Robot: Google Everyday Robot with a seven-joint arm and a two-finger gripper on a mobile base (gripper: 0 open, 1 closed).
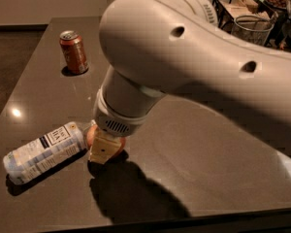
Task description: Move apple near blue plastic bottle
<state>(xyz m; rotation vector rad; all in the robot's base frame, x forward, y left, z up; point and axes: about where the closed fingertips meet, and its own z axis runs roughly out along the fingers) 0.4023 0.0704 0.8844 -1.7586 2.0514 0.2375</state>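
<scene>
The apple [90,136] is red-orange and mostly hidden behind my gripper [105,148], low over the dark table [194,149], left of centre. One tan finger [103,149] covers its front, and the gripper is opening. The blue plastic bottle [42,152] lies on its side just left of the apple, its label facing up. Its near end is right beside the apple; I cannot tell whether they touch, and its cap is not visible. My large white arm [184,57] fills the upper middle and right of the camera view.
A reddish-brown soda can [73,52] stands upright at the table's back left. A black wire basket [242,13] and jars stand at the back right. The table's front edge [184,217] runs along the bottom, with floor beyond the left edge.
</scene>
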